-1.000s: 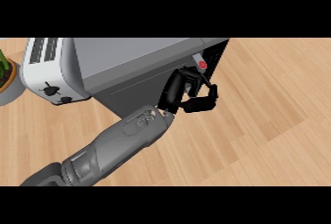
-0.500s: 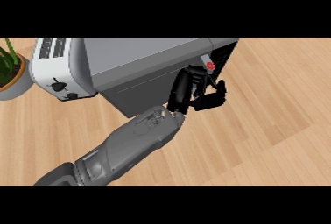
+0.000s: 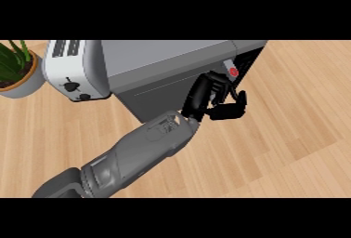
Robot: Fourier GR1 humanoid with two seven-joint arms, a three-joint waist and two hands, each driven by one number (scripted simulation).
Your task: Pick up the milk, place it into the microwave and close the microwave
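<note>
Microwave: grey box, red btn by left hand.

Light wooden counter, potted plant

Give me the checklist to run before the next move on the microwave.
1. Microwave door shut: ok, the dark part at its right edge is the control panel.
2. Milk inside: cannot tell; the shut door hides the inside.
3. Hand at the door's free edge: ok, it is right beside the control panel.
4. Hand free of the milk: cannot tell.
5. Toaster out of the door's way: ok, it stands on the microwave's left, away from the control panel.
</note>
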